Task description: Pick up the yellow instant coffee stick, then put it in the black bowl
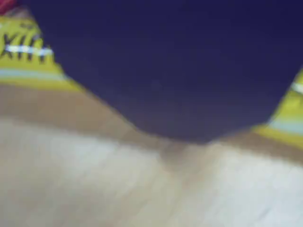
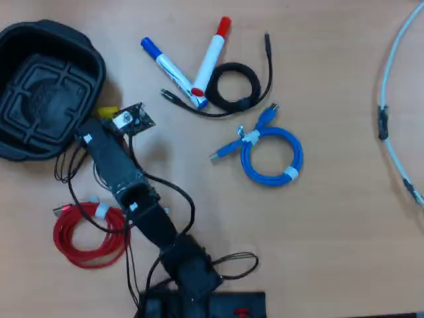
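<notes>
**Tool over the coffee stick beside the black bowl**

Near the table's far-left corner, as the overhead view shows it, the large black rounded-square plastic bowl with its ribbed cross-patterned bottom is sitting empty. Just beside its right rim, the arm's tool is reaching down, and a small yellow tip of the long flat yellow instant coffee stick is peeking out from under it. In the wrist view, a dark blurred jaw is filling the upper middle, with the yellow sachet showing on both sides of it, and the pale wooden table in view. Whether the tool is apart or clamped on the stick, I cannot tell. A red coiled cable is lying left of the arm.
</notes>
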Robot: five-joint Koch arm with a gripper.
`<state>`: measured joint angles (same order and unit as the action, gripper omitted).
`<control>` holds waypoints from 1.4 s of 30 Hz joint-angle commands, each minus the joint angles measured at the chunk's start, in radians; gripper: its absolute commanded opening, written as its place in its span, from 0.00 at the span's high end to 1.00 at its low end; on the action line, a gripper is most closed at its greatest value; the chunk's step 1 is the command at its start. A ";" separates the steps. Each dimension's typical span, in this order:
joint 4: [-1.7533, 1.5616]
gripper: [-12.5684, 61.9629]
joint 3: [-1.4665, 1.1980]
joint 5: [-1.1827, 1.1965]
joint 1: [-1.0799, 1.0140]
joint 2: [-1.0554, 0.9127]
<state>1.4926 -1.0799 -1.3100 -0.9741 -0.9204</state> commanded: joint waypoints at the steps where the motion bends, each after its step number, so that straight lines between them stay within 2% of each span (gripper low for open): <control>1: 0.046 0.92 0.012 0.103 -0.002 0.000; 6: 0.080 0.92 0.012 0.172 -0.011 -0.009; 17: 0.178 0.92 0.012 0.495 -0.106 -0.043; 33: 0.313 0.92 0.018 0.738 -0.152 -0.449; 42: 0.308 0.92 0.084 0.778 -0.075 -0.531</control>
<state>1.7319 -1.0922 -0.5798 -1.0677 -1.3790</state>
